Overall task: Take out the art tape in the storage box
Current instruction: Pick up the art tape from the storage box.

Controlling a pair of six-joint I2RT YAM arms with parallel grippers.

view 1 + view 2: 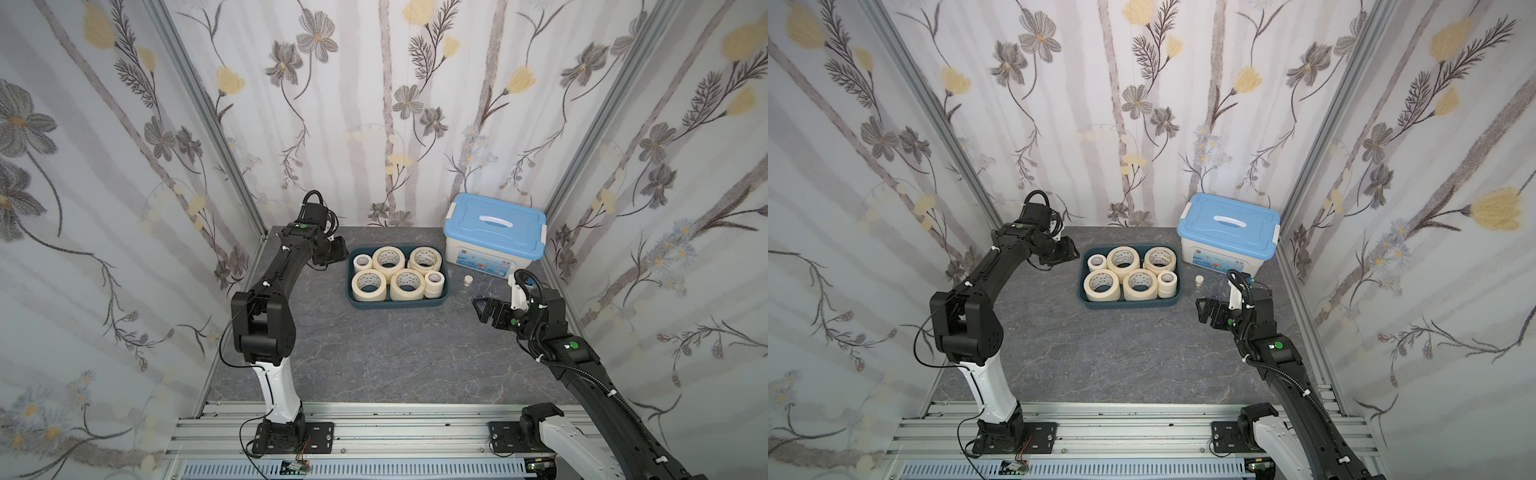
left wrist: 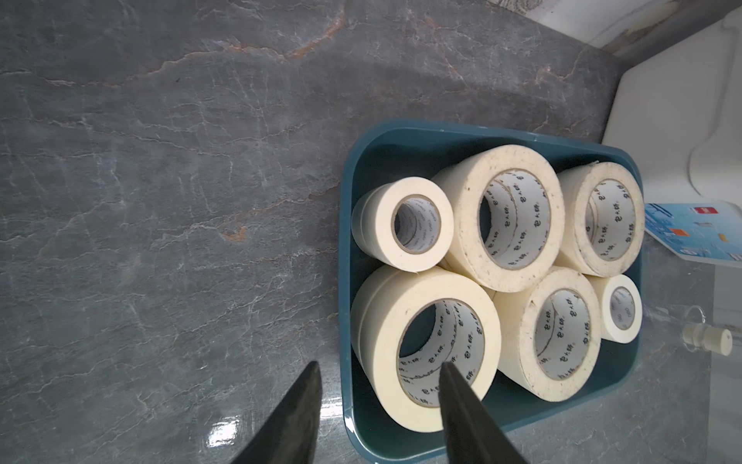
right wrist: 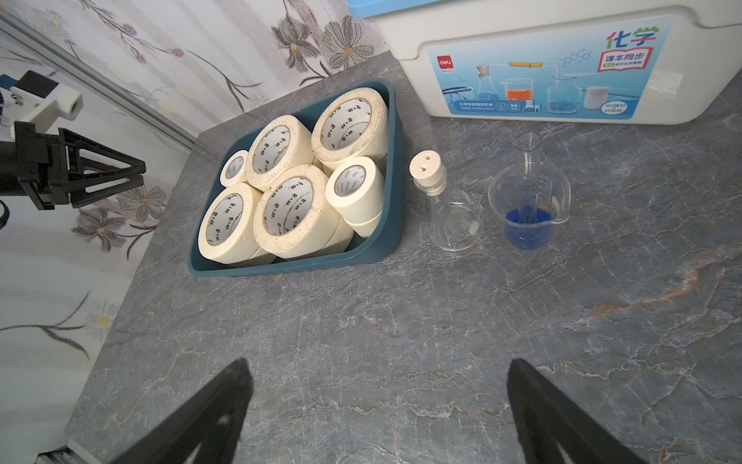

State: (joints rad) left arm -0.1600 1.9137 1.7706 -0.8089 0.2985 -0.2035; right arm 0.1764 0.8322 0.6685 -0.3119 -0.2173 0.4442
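1. A grey, marble-veined stone-look surface (image 1: 395,353) carries everything.
2. A shallow dark teal plastic storage box (image 1: 397,302) with rounded corners sits toward the back.
3. A white plastic tub with a light-blue handled lid (image 1: 494,232) stands in the far right corner.
4. In front of the tub stand a clear glass flask with a cream stopper (image 3: 449,209) and a clear beaker holding blue liquid (image 3: 528,201).

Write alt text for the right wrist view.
A dark teal storage box packed with cream art tape rolls sits on a grey marble table. Beside it stand a stoppered glass flask, a beaker and a white tub. The open right gripper frames the foreground.
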